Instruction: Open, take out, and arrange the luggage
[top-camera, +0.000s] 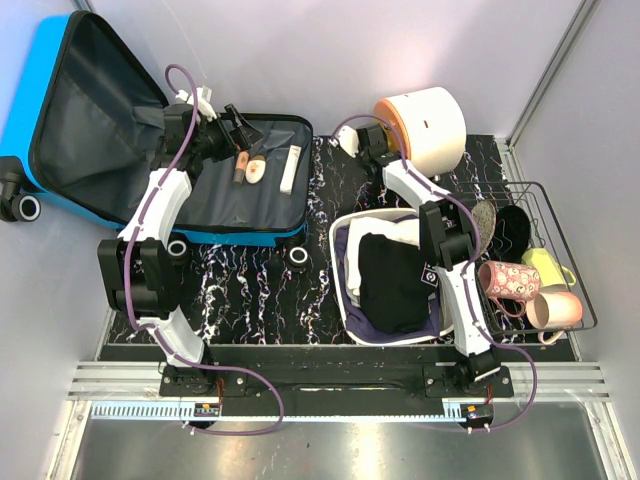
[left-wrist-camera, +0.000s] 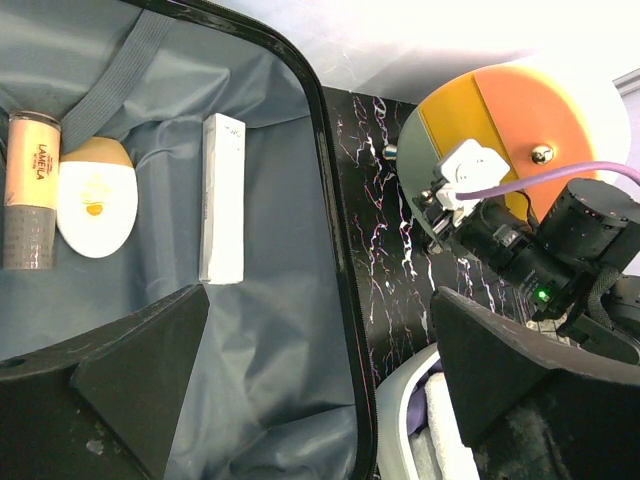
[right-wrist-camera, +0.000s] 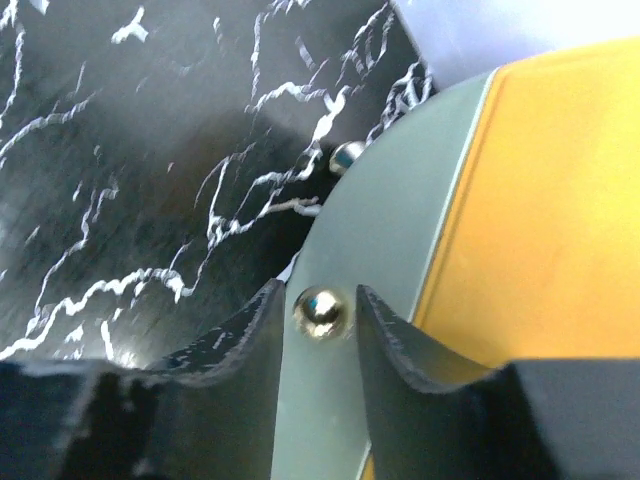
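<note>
The blue luggage (top-camera: 100, 110) lies open at the left, its lid leaning against the wall and its grey lining (left-wrist-camera: 270, 330) showing. In the lower half lie a beige tube (left-wrist-camera: 30, 190), a white oval item (left-wrist-camera: 95, 205) and a long white box (left-wrist-camera: 222, 200). My left gripper (top-camera: 240, 130) hovers over that half, open and empty (left-wrist-camera: 320, 300). My right gripper (top-camera: 352, 140) is at the grey and orange face of a white drum (top-camera: 430, 125), its jaws (right-wrist-camera: 320, 300) open on either side of a small metal knob (right-wrist-camera: 320, 312).
A white basin (top-camera: 345, 290) holding dark and white folded clothes stands at the centre right. A black wire basket (top-camera: 560, 200) at the far right holds several mugs and a dark bowl. The black marbled mat (top-camera: 250, 290) covers the table.
</note>
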